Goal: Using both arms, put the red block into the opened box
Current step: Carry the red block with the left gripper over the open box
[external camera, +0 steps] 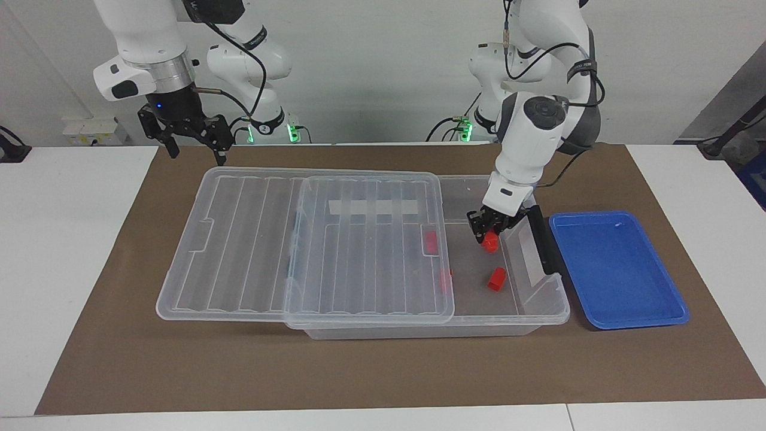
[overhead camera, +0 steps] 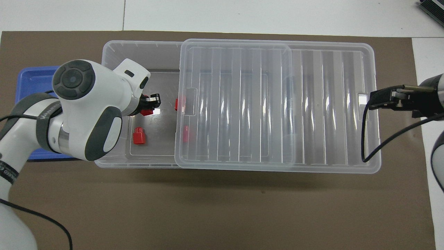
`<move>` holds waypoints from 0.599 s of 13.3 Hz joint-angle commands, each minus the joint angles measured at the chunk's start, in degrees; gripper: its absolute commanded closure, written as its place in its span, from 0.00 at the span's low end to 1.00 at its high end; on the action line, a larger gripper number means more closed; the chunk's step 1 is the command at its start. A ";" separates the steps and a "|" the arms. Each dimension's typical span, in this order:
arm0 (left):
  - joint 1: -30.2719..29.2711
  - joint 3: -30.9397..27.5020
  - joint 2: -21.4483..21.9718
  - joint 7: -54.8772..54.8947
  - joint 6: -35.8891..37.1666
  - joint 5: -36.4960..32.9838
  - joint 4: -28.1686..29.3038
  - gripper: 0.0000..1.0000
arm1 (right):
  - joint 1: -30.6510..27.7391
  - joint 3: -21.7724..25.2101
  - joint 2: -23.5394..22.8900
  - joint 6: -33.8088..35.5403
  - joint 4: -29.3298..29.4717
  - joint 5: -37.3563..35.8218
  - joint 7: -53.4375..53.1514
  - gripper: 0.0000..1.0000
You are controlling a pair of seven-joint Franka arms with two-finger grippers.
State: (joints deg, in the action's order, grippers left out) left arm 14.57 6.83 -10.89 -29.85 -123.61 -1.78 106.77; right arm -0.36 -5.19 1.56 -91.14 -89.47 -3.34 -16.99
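Bright, even light is coming from overhead, so everything is looking sharp in both views. The clear lid [overhead camera: 239, 104] is throwing white glare streaks mid-frame, and the box [external camera: 538, 299] is casting a soft shadow onto the brown mat [external camera: 383, 371] along its lower edge.

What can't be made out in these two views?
- Overhead view: the left arm covers most of the red block in the left gripper and half the blue tray.
- Both views: the ribbed lid blurs two red blocks under it.
- Facing view: whether the held block touches the box floor.
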 commanded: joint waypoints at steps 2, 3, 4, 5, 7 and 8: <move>2.57 -0.76 -2.20 -5.47 -3.55 -5.69 0.46 1.00 | -1.39 0.18 -1.82 2.02 2.46 1.58 -1.03 0.00; 2.91 -0.76 -3.69 -5.83 -5.04 -5.69 0.46 1.00 | -1.66 0.18 -1.73 2.46 1.85 1.49 -1.03 0.00; 3.35 -0.76 -5.09 -6.87 -5.58 -5.87 0.46 1.00 | -1.58 0.18 -1.47 2.55 1.15 1.41 -1.03 0.00; 3.71 -0.76 -7.02 -7.49 -7.24 -6.56 0.46 1.00 | -1.49 0.09 -1.38 2.29 1.05 1.40 -0.86 0.00; 3.53 -0.76 -8.44 -8.11 -10.85 -6.83 2.21 1.00 | -1.32 0.09 -0.94 2.20 0.26 1.40 -0.42 0.00; 3.62 -0.76 -8.53 -8.11 -12.08 -6.83 3.09 1.00 | -1.31 0.09 -0.85 2.20 0.00 1.49 -0.42 0.00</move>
State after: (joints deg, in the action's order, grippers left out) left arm 17.20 6.87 -19.04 -36.33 -132.46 -7.18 107.83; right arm -1.18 -4.72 0.46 -89.52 -89.01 -2.91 -17.00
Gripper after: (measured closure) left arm 0.656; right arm 0.000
